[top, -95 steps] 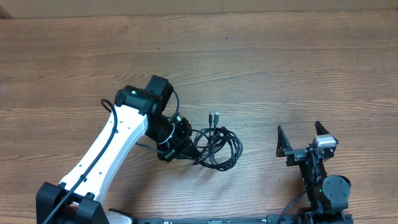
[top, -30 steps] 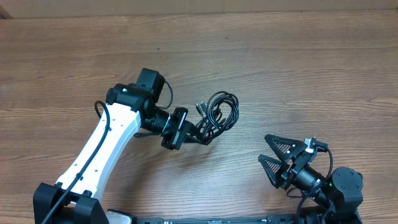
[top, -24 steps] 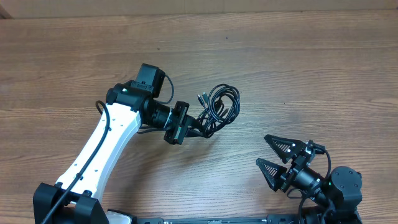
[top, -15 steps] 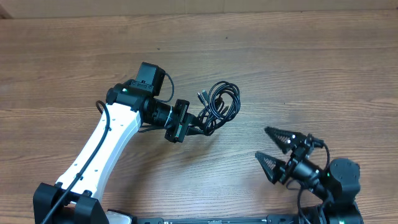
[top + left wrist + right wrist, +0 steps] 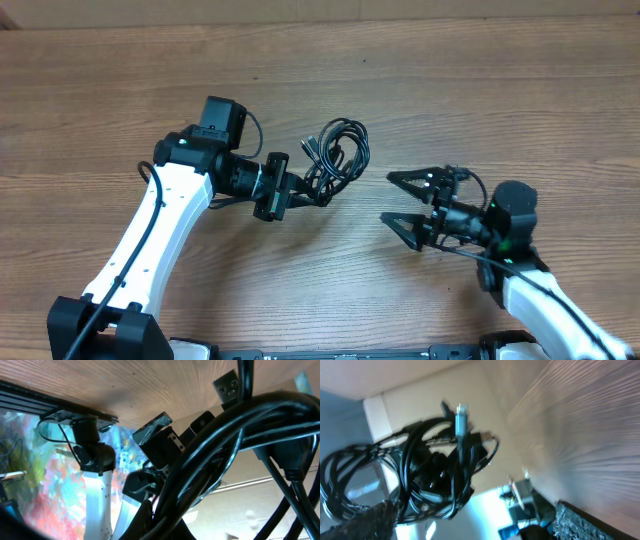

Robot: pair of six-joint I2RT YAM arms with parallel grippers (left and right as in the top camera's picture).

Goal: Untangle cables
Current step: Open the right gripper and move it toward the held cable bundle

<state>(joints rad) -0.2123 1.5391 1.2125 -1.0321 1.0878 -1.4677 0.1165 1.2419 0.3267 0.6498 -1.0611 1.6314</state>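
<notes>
Pinching the cables (image 5: 337, 158) at its tips, left gripper (image 5: 306, 190) is closed; right gripper (image 5: 388, 197), spread wide, faces them nearby.

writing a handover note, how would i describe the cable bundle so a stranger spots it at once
Over the wooden table, follow the white arm to the left claw, which is shut on the cables. They are a small bunch of thin black looped cords with plug ends. The right claw beside them is open and holds nothing.
</notes>
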